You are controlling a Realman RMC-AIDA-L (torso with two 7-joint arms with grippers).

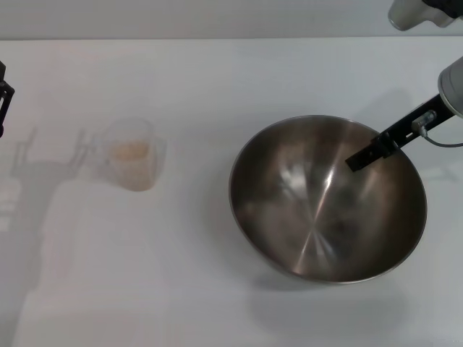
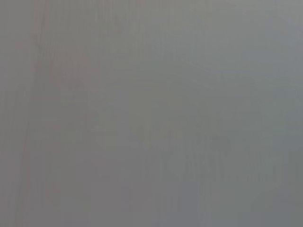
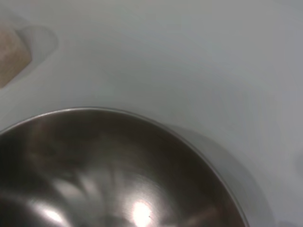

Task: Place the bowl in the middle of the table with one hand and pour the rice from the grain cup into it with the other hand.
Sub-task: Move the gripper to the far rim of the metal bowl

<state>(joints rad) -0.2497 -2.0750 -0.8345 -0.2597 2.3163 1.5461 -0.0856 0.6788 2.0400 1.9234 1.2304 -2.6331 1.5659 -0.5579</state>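
Note:
The large steel bowl point(image 1: 327, 210) sits right of the table's point(image 1: 217, 289) middle, and its inside fills the lower part of the right wrist view point(image 3: 118, 179). My right gripper point(image 1: 364, 157) comes in from the far right. One black finger lies over the far-right rim and inside the bowl; the other finger is hidden by the rim. The clear grain cup point(image 1: 132, 155) stands upright on the left with rice point(image 1: 132, 151) in it. It also shows in a corner of the right wrist view point(image 3: 12, 54). My left gripper point(image 1: 3, 97) is at the far left edge, apart from the cup.
The white table stretches all around the bowl and cup. A shadow of the left arm falls on the table left of the cup. The left wrist view shows only a plain grey surface.

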